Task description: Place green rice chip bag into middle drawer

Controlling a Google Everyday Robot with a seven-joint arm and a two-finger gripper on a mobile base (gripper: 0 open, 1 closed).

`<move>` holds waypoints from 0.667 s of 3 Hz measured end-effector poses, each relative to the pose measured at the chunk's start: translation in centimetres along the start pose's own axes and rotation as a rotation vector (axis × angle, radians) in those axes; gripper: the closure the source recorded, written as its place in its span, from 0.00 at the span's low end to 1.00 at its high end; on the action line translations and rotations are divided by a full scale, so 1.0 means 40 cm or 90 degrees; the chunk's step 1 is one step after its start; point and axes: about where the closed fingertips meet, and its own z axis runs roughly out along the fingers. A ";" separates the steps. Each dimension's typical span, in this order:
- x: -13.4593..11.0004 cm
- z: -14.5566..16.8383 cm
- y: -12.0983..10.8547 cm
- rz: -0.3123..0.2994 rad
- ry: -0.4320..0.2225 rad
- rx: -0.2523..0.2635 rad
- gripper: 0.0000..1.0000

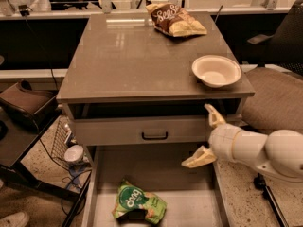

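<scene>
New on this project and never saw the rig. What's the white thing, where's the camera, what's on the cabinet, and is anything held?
The white thing on the right is a robot arm. Its two-finger claw is open and holds nothing; it hangs over the right side of the pulled-out drawer. A single camera looks down at the cabinet from the front; where it is mounted is not known. On the top lie a brown chip bag and a bowl. The green bag lies on the drawer's floor.

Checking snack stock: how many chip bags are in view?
2: the green rice chip bag in the middle drawer, the brown chip bag on the cabinet top. The gripper, open, hovers above the drawer's right side.
</scene>
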 end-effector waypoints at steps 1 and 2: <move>-0.050 -0.186 -0.123 0.054 0.055 0.083 0.00; -0.088 -0.322 -0.188 0.080 0.085 0.143 0.00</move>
